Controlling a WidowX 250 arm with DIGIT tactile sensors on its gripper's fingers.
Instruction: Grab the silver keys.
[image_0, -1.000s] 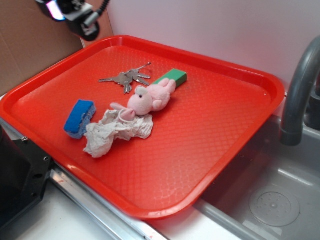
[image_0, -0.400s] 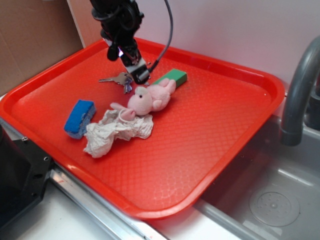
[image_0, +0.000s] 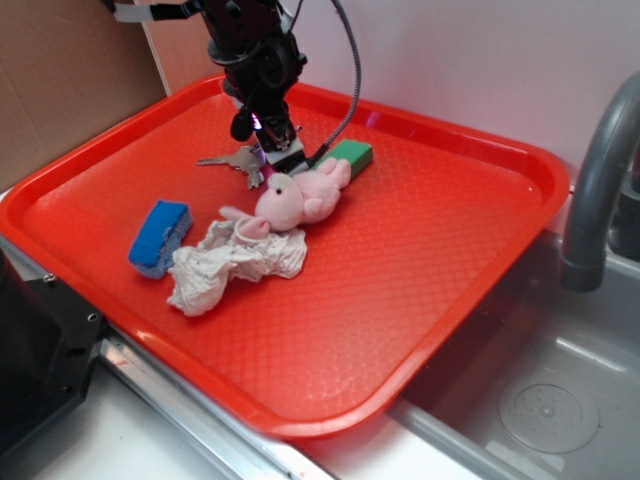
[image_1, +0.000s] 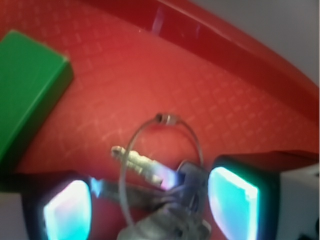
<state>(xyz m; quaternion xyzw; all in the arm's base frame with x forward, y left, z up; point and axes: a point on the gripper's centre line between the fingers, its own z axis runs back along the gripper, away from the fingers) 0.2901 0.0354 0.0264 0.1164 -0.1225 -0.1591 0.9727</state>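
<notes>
In the exterior view, a red plastic tray (image_0: 420, 260) sits beside a sink basin (image_0: 550, 400) with a grey faucet (image_0: 595, 190) at the right edge. The black robot arm reaches down from the top left, and its gripper (image_0: 282, 160) is lowered onto the far part of the tray, right over the silver keys (image_0: 235, 160); only the leftward-pointing blades of the bunch show past the gripper, lying flat on the tray surface. Just right of the gripper lies a green block (image_0: 350, 153), and touching it in front is a pink plush toy (image_0: 300, 198). Below the toy sits a crumpled white cloth (image_0: 232, 263), with a blue sponge (image_0: 160, 235) just to its left. From this angle the gap between the jaws cannot be made out. In the wrist view, the two fingertips (image_1: 67, 212) stand apart with their glowing cyan pads facing each other, and the silver keys (image_1: 160, 185) lie in the gap between them: the wire ring loops upward toward the tray rim (image_1: 225, 42), and blades fan out low in the frame. The pads are spread on either side of the bunch and not pressed onto it. The green block (image_1: 27, 85) lies at the left, apart from the ring.
</notes>
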